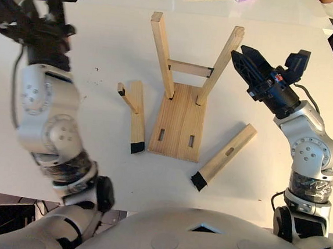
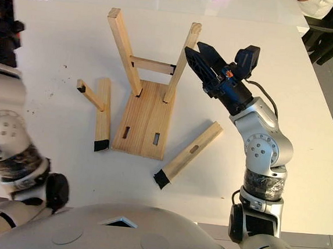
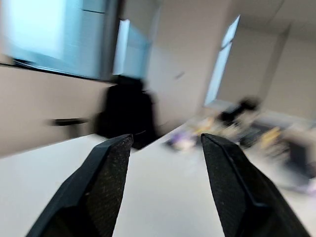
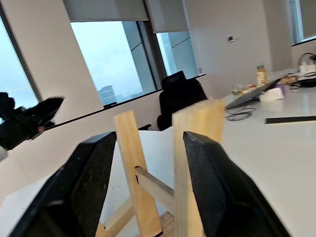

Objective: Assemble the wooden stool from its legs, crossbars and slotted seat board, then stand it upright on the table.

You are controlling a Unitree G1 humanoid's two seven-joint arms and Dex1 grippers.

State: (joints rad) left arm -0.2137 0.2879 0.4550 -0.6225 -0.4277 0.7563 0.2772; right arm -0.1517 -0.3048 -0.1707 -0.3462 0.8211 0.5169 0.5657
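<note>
The pale slotted wooden seat board [image 1: 178,125] lay on the white counter [image 1: 103,49], two upright legs [image 1: 163,54] pegged in — probably light, stiff, best gripped mid-leg. The right gripper [image 1: 239,56] and left gripper [image 3: 165,140] both had fingers spread.

**Both arms up, jaws parted**

The left arm [image 1: 42,108] is bending sharply at the elbow, holding the left gripper [image 1: 36,11] high at the far left, its jaws standing well apart. The right arm [image 1: 308,142] is angling forward and inward, the right gripper [image 2: 194,49] pointing leftward with jaws likewise spread.
</note>
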